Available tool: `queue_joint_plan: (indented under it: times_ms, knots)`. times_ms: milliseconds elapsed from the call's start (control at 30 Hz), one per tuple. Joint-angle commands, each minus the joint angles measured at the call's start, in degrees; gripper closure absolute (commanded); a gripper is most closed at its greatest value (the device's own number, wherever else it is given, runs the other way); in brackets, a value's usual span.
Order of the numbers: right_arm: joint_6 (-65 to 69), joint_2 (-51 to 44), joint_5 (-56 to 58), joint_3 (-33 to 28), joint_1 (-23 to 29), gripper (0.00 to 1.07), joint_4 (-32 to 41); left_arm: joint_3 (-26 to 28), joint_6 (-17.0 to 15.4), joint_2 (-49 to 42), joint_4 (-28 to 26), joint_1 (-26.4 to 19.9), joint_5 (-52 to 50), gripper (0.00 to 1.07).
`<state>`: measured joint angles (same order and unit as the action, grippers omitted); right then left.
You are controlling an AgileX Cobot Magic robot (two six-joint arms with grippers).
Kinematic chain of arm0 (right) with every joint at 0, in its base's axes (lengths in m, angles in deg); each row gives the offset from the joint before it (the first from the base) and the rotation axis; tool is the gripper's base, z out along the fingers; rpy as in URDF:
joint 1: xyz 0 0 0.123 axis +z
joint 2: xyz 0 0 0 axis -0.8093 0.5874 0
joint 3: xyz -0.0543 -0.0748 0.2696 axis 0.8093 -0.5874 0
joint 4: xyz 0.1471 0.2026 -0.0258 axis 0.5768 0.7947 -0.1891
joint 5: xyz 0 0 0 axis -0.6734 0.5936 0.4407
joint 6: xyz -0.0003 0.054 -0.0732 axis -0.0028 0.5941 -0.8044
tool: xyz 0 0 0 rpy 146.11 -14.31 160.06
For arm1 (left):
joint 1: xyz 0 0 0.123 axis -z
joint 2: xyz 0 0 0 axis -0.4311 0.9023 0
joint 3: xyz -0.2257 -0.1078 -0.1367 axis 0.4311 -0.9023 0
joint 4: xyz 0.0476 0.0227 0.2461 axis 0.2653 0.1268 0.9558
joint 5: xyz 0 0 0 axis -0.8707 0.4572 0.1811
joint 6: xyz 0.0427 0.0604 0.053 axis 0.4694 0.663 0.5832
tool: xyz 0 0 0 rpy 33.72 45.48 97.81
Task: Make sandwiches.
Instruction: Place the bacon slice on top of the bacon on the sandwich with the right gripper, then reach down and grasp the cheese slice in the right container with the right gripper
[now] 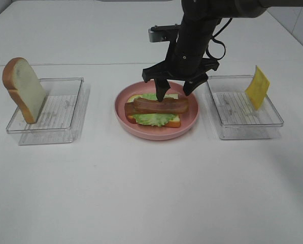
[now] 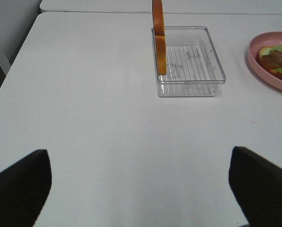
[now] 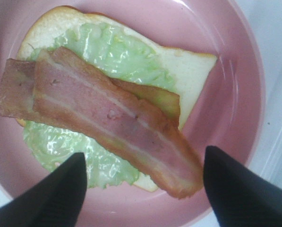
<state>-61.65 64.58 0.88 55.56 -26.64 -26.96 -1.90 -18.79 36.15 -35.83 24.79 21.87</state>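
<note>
A half-built sandwich [image 1: 156, 111] lies on the pink plate [image 1: 192, 124]: a white bread slice, green lettuce [image 3: 107, 47] and two reddish-brown bacon strips [image 3: 112, 123] on top. My right gripper [image 1: 174, 86] hovers open and empty just above it; its fingertips [image 3: 55, 194] straddle the bacon in the right wrist view. A second bread slice [image 1: 23, 89] leans upright in the left clear tray [image 1: 65, 109], seen edge-on in the left wrist view [image 2: 158, 35]. A yellow cheese square [image 1: 257, 87] leans in the right clear tray [image 1: 242, 119]. My left gripper [image 2: 141, 189] is open, high over bare table.
The white table [image 1: 141, 193] extends in front of the plate and trays. The plate's edge [image 2: 273, 56] shows in the left wrist view. A table seam runs behind the trays.
</note>
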Motion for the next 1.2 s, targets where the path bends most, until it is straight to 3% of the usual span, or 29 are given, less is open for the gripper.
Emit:
queue_joint_plan:
  times_ms: [33, 133, 267, 467, 533, 633, 700, 1067, 1200]
  knots:
    - [0.2, -1.9, 0.6, -0.1, -0.1, 0.27, -0.8, 0.0, 0.2, -1.2, -0.5, 0.2, -0.6, 0.13]
    - [0.2, -4.0, 2.5, -0.1, -0.1, 0.20, -2.4, 0.0, 0.2, -1.2, -0.5, 0.2, -0.6, 0.13]
    - [0.2, -5.3, 5.8, 0.5, -0.1, 0.20, -4.9, 0.0, 0.2, -1.2, -0.5, 0.2, -0.6, 0.13]
    - [0.6, -5.5, 15.2, 6.0, -0.6, 0.20, -9.8, 0.0, 0.2, -1.2, -0.5, 0.2, -0.6, 0.13]
    - [0.5, -5.5, 16.6, 10.1, -2.9, 0.20, -10.0, 0.0, 0.2, -1.2, -0.5, 0.2, -0.6, 0.13]
    - [0.5, -5.5, 16.8, 10.8, -3.7, 0.20, -9.9, 0.0, 0.2, -1.2, -0.5, 0.2, -0.6, 0.13]
    - [0.5, -5.4, 17.4, 12.3, -7.0, 0.20, -9.5, 0.0, 0.2, -1.2, -0.5, 0.2, -0.6, 0.13]
    - [0.0, -4.5, 17.9, 12.5, -19.3, 0.20, -5.7, 0.0, 0.2, -1.2, -0.5, 0.2, -0.6, 0.13]
    - [-0.5, -3.6, 17.9, 12.5, -20.6, 0.20, -5.2, 0.0, 0.2, -1.2, -0.5, 0.2, -0.6, 0.13]
